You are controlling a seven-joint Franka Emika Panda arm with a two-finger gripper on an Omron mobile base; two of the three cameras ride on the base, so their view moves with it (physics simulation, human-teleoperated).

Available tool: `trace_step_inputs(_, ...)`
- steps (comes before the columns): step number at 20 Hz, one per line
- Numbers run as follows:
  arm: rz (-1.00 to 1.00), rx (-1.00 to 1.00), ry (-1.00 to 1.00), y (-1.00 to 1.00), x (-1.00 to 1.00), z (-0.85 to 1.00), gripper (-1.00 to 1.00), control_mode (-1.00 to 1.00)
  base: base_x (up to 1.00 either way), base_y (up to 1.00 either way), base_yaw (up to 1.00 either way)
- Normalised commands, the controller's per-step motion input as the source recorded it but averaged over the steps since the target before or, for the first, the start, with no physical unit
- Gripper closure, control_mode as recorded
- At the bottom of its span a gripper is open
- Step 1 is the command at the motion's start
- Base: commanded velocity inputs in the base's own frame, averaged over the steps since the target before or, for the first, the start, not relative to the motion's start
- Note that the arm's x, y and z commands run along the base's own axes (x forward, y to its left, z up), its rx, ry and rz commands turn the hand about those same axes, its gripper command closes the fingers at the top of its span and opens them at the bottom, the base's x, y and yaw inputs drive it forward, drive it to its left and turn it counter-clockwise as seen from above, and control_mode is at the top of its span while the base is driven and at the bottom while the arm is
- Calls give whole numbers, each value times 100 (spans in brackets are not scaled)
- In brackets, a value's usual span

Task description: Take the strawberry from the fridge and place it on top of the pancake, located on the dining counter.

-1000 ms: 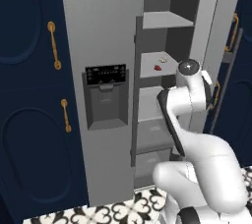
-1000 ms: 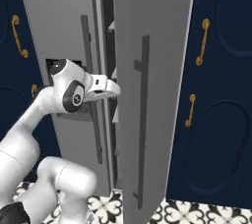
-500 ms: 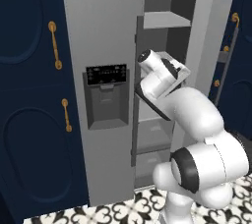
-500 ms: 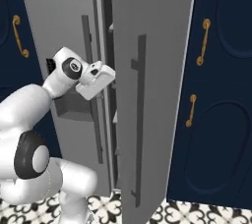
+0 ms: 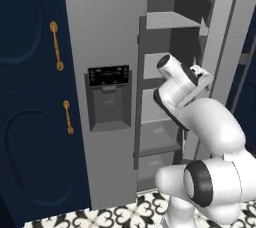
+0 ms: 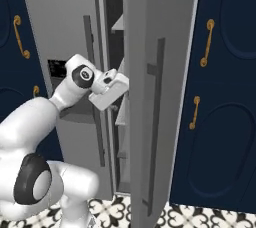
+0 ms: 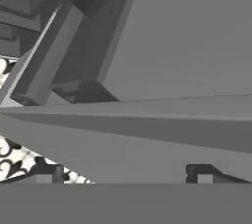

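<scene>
Nearest, in the hand view, the gripper (image 7: 123, 175) shows its two dark fingertips (image 7: 199, 171) set wide apart, fully spread, with nothing between them; it holds nothing. Just beyond them lies the grey edge of the open fridge door, and patterned floor tile (image 7: 15, 156) shows at lower left. From the left base view the white arm (image 5: 200, 122) rises in front of the open fridge (image 5: 100, 32), with the hand (image 5: 197, 84) turned toward the open fridge door. From the right base view the hand (image 6: 111, 89) sits at the gap beside the open fridge door (image 6: 155, 72). Navy cabinets (image 5: 30, 122) with gold handles flank the fridge. The strawberry cannot be made out in these frames; judged to sit on an inner shelf, likely hidden behind the arm. Handling judgement: a strawberry is tiny, very light, soft and easily bruised, with a rounded, slightly slippery skin. Best grip is across its widest middle, pads centred, closing gently and only enough to lift. Risk: nudging it away on the shelf or crushing it
</scene>
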Motion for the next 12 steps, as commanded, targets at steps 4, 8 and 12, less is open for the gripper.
trace_step_inputs(4, 1, 2, 0, -100, -21, 0, -100, -100, 0, 0, 0)
trace_step_inputs(8, 6, 5, 2, -100, -3, 3, -100, -100, 0, 0, 0)
trace_step_inputs(12, 7, 7, 1, -99, 0, 13, -100, -100, 0, 0, 0)
